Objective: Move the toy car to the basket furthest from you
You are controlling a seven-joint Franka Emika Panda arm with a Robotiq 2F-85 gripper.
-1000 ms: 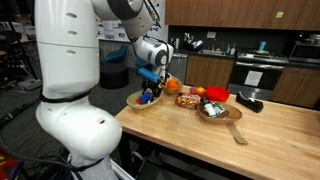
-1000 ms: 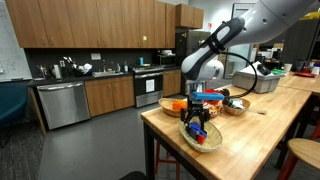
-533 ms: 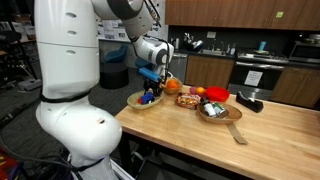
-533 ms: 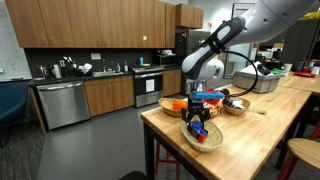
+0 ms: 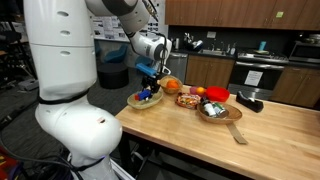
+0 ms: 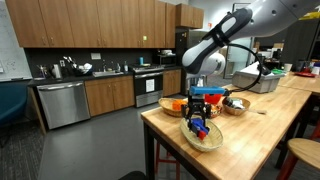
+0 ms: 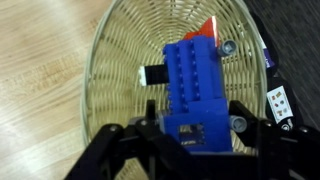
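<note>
**Toy car gripped over the near basket**

In the wrist view, the end effector [image 7: 195, 122] had its fingers pressed against the sides of the toy car [image 7: 192, 80]. It appeared to pinch the car's near end, so that the blue body pointed down into the wicker basket [image 7: 115, 70]. The car was over that basket's middle, inside the rim. Whether it touched the weave could not be told. A red sloped brick was attached to the far end of the car.

The wicker basket stood at the end of the worktop [image 5: 270, 130]. In an exterior view, an orange fruit [image 5: 172, 87] lay just beyond it. Well apart from it stood another basket [image 5: 213, 113], probably the goal. The slightly tilted hold suited raising the car clear of the rim.
</note>
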